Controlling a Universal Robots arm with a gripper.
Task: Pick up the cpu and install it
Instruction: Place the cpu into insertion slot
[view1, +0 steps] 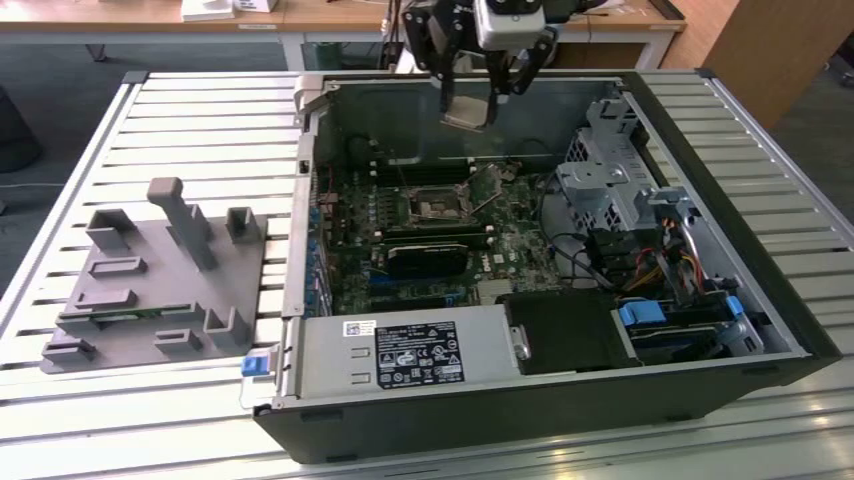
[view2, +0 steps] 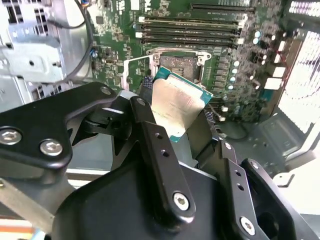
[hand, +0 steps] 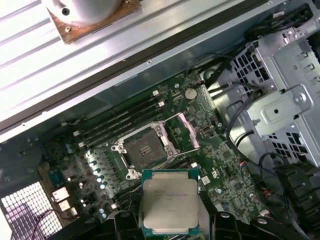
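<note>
Dull brushed silver metal on the cpu (hand: 169, 205) top. Matt black gripper (view2: 176, 131) links with shiny steel screws (view2: 181, 201). Glossy green motherboard (hand: 215, 150). Bare grey sheet metal inside the case (view1: 387, 125). Ribbed satin aluminium table (view1: 200, 110). Matt grey plastic fixture (view1: 147, 290).

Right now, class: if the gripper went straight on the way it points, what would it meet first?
Likely the motherboard, at or just beside its open socket. The gripper, shut on the cpu, hangs over the computer case with nothing between in both wrist views; the exact landing spot is unclear.

High exterior view; both wrist views over motherboard (hand: 225, 165)
</note>
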